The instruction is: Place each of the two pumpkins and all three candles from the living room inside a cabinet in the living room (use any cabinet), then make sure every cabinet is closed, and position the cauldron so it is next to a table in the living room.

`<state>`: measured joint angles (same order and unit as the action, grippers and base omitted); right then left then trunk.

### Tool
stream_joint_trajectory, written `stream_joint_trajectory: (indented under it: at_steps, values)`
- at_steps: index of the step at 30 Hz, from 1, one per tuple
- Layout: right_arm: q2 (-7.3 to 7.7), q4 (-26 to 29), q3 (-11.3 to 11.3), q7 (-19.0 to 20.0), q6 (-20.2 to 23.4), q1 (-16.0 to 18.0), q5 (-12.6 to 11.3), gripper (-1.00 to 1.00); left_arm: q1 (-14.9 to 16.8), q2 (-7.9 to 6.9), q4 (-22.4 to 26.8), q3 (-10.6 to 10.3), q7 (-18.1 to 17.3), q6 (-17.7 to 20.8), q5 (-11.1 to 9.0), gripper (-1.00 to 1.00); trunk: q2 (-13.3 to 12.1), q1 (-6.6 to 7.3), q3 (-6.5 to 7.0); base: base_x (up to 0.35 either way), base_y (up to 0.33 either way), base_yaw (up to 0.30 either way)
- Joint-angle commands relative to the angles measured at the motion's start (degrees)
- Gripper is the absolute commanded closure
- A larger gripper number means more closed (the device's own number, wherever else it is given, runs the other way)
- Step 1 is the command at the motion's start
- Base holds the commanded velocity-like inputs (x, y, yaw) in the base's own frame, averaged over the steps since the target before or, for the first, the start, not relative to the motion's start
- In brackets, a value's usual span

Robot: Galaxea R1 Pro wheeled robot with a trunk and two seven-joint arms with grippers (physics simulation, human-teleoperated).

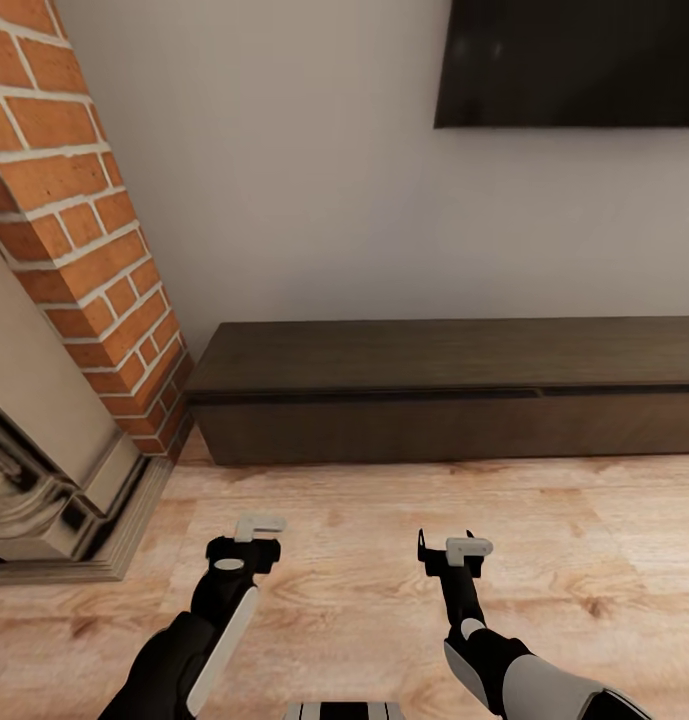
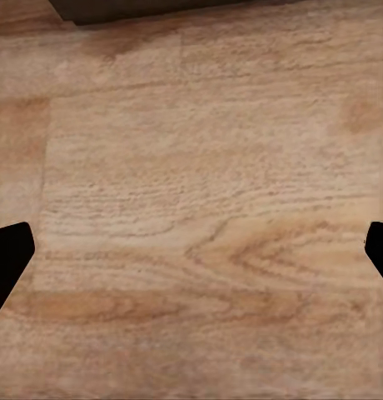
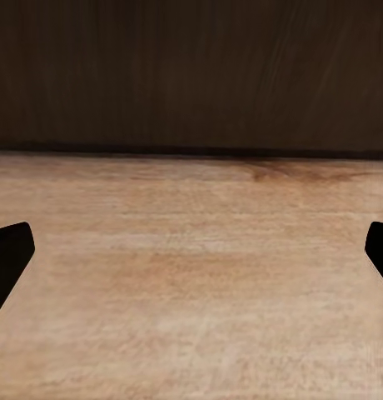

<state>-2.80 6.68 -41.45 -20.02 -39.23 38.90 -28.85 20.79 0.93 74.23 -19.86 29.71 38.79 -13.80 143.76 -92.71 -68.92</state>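
The cabinet [image 1: 444,400] is a long, low, dark brown unit against the white wall, with its flat fronts looking shut. Both grippers hover over the wooden floor in front of it, well short of its face. My left gripper [image 1: 246,545] points down at the floorboards and is open, holding nothing; its dark fingertips [image 2: 8,258] sit at the edges of the left wrist view. My right gripper [image 1: 452,552] is open and empty too, aimed at the cabinet's lower front [image 3: 191,75].
A red brick fireplace [image 1: 84,260] with a stone surround [image 1: 44,470] juts out at the left, close to my left arm. A dark TV screen [image 1: 574,60] hangs on the wall above the cabinet. Light wooden floor [image 1: 364,600] stretches out to the right.
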Motion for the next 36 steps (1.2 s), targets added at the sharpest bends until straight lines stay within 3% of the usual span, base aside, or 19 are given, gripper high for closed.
stream_joint_trajectory:
  at_steps: [1,10,36]
  values:
    - [0.01,-0.01,-0.48,-0.46,-0.05,0.03,-0.15,-1.00,0.10,0.15,0.19,-0.04,0.57,0.81,-0.72,-1.00,0.00,0.03,0.18,0.000,0.000,0.000]
    - [-0.01,-0.26,-0.52,-0.63,-0.05,0.03,-0.17,-1.00,0.13,0.33,0.54,-0.08,0.54,2.10,-2.91,-1.00,-0.12,0.27,2.18,0.000,0.000,0.000]
    - [-0.01,-0.53,-0.74,-0.72,0.03,0.03,0.36,-1.00,0.13,-0.21,1.36,0.19,0.53,2.25,-3.18,-1.00,-0.47,0.94,8.06,0.000,0.000,-0.050]
